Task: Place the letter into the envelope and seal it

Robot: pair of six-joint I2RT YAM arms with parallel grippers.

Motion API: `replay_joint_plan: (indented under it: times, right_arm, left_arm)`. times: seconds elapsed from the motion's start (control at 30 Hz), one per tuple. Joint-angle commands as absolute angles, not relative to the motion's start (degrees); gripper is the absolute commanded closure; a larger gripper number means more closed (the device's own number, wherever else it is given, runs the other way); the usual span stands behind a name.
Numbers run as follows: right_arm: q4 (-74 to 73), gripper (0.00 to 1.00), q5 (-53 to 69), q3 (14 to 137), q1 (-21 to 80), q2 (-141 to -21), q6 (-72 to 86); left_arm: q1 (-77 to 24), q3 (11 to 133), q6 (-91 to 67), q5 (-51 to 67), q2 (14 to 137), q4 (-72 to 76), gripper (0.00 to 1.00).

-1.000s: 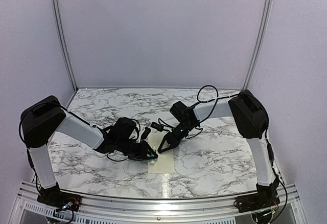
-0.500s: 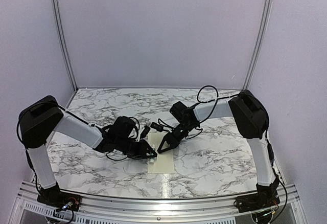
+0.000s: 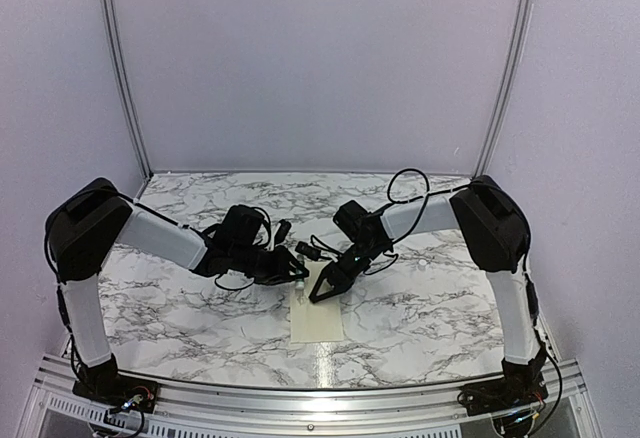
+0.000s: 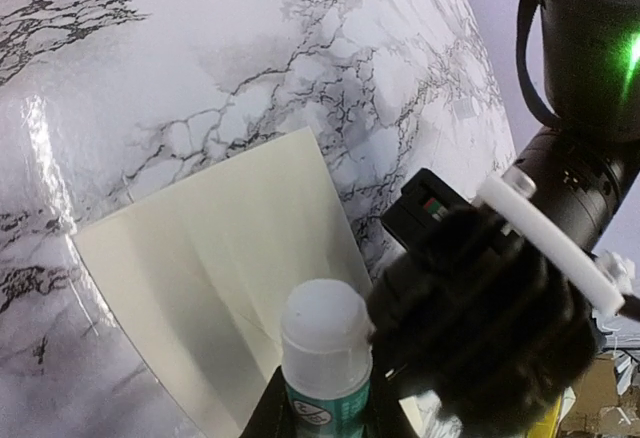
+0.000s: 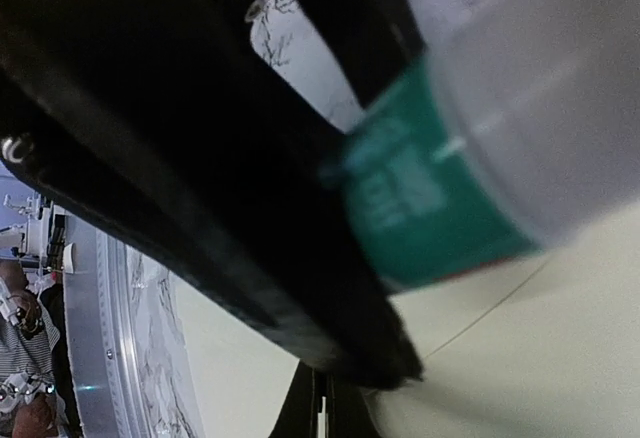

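Note:
The cream envelope (image 3: 317, 318) lies flat on the marble table, its long side running away from the near edge. A crease line crosses the envelope (image 4: 215, 273) in the left wrist view. My left gripper (image 3: 298, 277) is shut on a white-and-green glue tube (image 4: 325, 353), whose white cap points out over the envelope's far end. My right gripper (image 3: 317, 296) is shut with nothing in it, its tips (image 5: 322, 413) down about midway along the envelope, just beside the tube (image 5: 440, 183). The letter is out of view.
The marble table (image 3: 430, 298) is walled at the back and both sides. A metal rail (image 3: 320, 398) runs along the near edge. Black cables (image 3: 405, 183) loop off the right arm. Both grippers crowd together over the envelope.
My left gripper has carried the glue tube away from the near edge, toward the envelope's far end. The right gripper has hardly moved.

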State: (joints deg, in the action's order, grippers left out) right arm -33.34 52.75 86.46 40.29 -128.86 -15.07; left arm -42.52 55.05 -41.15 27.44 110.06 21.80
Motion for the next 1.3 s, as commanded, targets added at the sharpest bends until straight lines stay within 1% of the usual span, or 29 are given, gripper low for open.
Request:
replay_joint_plan:
  times: [0.0, 0.43, 1.27]
  right_arm:
    - [-35.05, 1.00, 48.10, 84.41, 41.09, -127.87, -15.73]
    - [-34.25, 1.00, 47.32, 84.18, 40.26, -126.73, -16.26]
    - [-36.61, 1.00, 47.68, 91.72, 38.02, -131.66, -15.86]
  left_arm:
    - [-42.06, 58.21, -41.05, 28.12, 114.36, 21.18, 1.00]
    - [-41.99, 56.73, -41.94, 26.72, 116.56, 20.83, 1.00]
    - [-42.01, 57.28, -41.05, 28.13, 116.98, 20.82, 1.00]
